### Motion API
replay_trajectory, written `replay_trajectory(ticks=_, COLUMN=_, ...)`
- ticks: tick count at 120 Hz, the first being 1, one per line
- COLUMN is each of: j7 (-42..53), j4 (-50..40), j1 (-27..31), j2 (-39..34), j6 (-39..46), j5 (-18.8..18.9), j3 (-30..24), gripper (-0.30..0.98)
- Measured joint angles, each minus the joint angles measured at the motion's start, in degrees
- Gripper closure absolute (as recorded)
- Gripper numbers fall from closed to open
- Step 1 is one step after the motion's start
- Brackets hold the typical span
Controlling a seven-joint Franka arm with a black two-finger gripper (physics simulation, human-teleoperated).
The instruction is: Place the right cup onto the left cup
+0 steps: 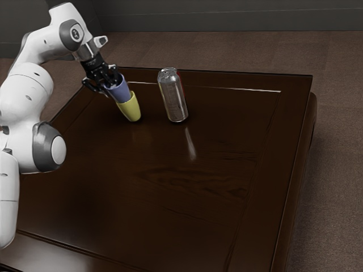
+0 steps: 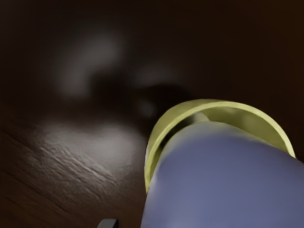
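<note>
Exterior view, hand [image 1: 108,81] at the blue cup's [image 1: 119,90] upper end, its grip impossible to tell, yellow cup [image 1: 131,108] below the hand on a dark wooden counter [image 1: 153,198], wrist view, blue cup's far end inside the yellow rim.

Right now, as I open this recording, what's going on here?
I'm stacking two cups. My gripper is at the upper end of the blue cup, whose lower part is inside the mouth of the yellow cup on the table. I can't tell from these views whether I have hold of the blue cup or have let it go. A shiny can stands close by, apart from the cups.
</note>
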Motion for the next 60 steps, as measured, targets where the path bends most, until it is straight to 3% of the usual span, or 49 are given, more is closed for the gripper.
replay_trajectory(ticks=18, j7=0.32, j4=0.25, j1=0.17, j2=-0.09, j6=-0.54, j5=-0.18, j3=0.01, gripper=0.27)
replay_trajectory(ticks=42, j7=0.63, j4=0.82, j1=-1.51, j2=-6.42, j6=-1.17, j5=-0.11, j3=-0.01, gripper=0.11)
replay_trajectory(ticks=53, j7=1.49, j4=-9.06, j1=-5.78, j2=-18.74, j6=-1.60, j5=0.82, j3=2.18, gripper=0.08)
replay_trajectory(ticks=60, j7=2.74, j4=-22.57, j1=-9.95, j2=-30.68, j6=-1.50, j5=5.52, j3=0.82, gripper=0.06)
